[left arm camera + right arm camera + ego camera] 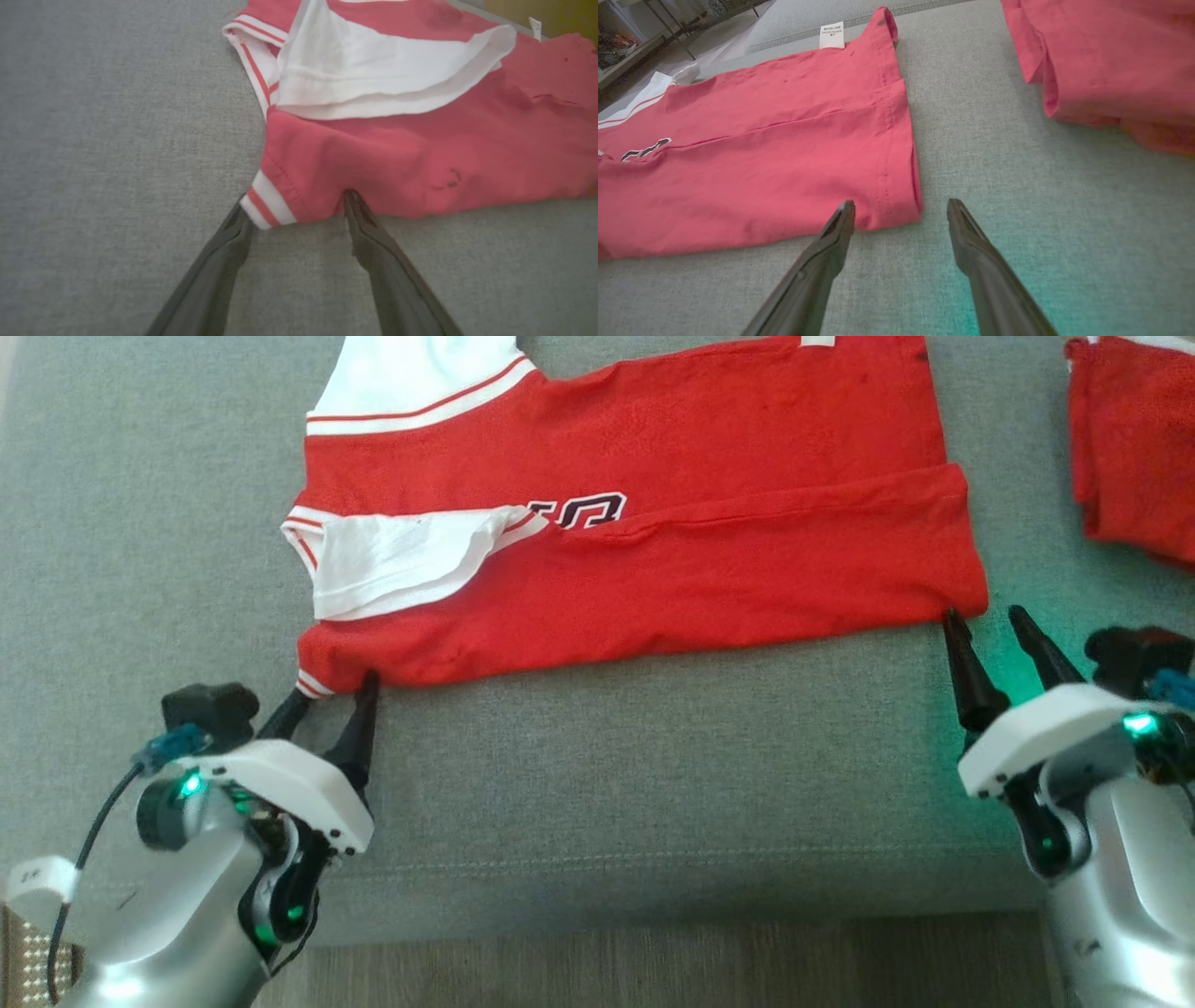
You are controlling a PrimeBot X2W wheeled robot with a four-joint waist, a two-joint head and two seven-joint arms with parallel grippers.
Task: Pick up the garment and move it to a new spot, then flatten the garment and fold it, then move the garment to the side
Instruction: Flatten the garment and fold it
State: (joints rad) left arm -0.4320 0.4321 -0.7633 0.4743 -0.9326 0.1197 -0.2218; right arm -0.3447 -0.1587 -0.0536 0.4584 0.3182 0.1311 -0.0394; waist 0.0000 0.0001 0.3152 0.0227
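- The jersey (709, 560) lies flat on the grey cushion (597, 784), filling the head view from 10 o'clock to 2 o'clock. It is red, and its near long edge is folded up over the body.
- A white sleeve (401, 560) rests on top of the red cloth at 9 o'clock of the jersey. Part of a dark-edged print shows just at the sleeve's 3 o'clock side.
- The left gripper (336, 689) sits at the jersey's 7 o'clock corner. Its jaws stand well apart and clamp nothing.
- In the left wrist view the left gripper (296, 200) straddles that corner of the jersey (397, 149). One tip meets the striped band at 7 o'clock of the cloth and the other touches the red edge at 6 o'clock.
- The sleeve (373, 79) lies at 12 o'clock from those tips.
- The right gripper (983, 613) sits at the jersey's 4 o'clock corner, jaws wide apart and empty.
- In the right wrist view the right gripper (901, 203) has one tip at the hem of the jersey (761, 177) and the other on bare cushion at 3 o'clock of that corner.
- A white label (831, 35) shows at 12 o'clock on the jersey's far edge.
- A second red garment (1134, 448) lies apart at 2 o'clock of the head view, and at 1 o'clock (1101, 56) in the right wrist view.
- The floor (653, 961) shows at 6 o'clock below the cushion.
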